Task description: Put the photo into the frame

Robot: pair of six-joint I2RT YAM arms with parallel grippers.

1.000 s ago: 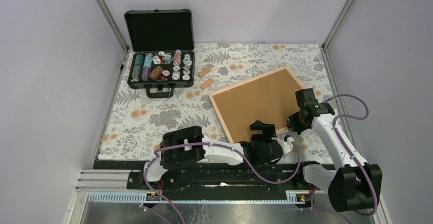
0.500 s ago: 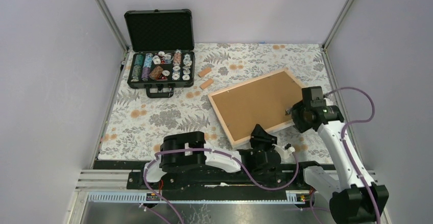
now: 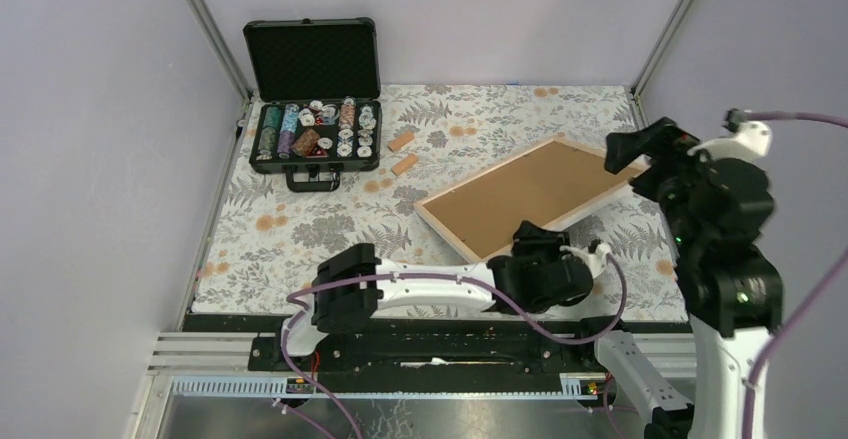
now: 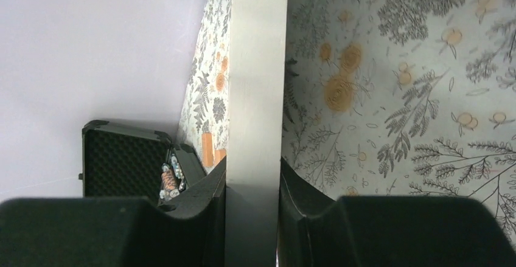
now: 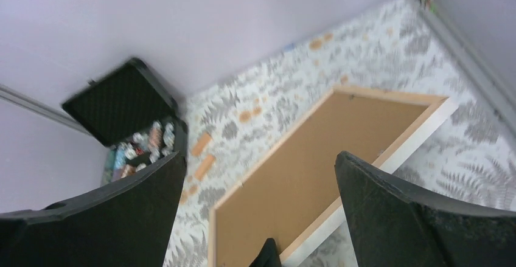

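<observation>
while the floral surface (image 3: 290, 229) carries everything else, the frame (image 4: 255, 84) is the thing to judge: it is held up right of centre, back side up, one long edge towards the arms and its far corner close to the right wall. it looks light and fairly stiff along each pale strip, but being large and thin it would likely twist or swing if carried from a single point, and the corner joints are probably the weak spots. a hold near the middle of a long strip seems safest. inside it lies the brown backing board (image 3: 520, 194), flat and rigid-looking, filling the opening. the photo is not in view anywhere; whether it lies under that board i cannot tell. as a thin print it should be limp and easy to crease or smudge, so it is best pinched at its narrow white edge. far left stands an open black case (image 3: 315, 139) of chips, well apart. the left pincer (image 4: 252, 179) is clamped on the frame's near strip, a pad on each face; smooth wood may slip there. the right pincer (image 5: 258, 157) hangs high above the frame, spread wide and empty. two small wooden blocks (image 3: 403, 154) lie beyond the frame's left corner.
</observation>
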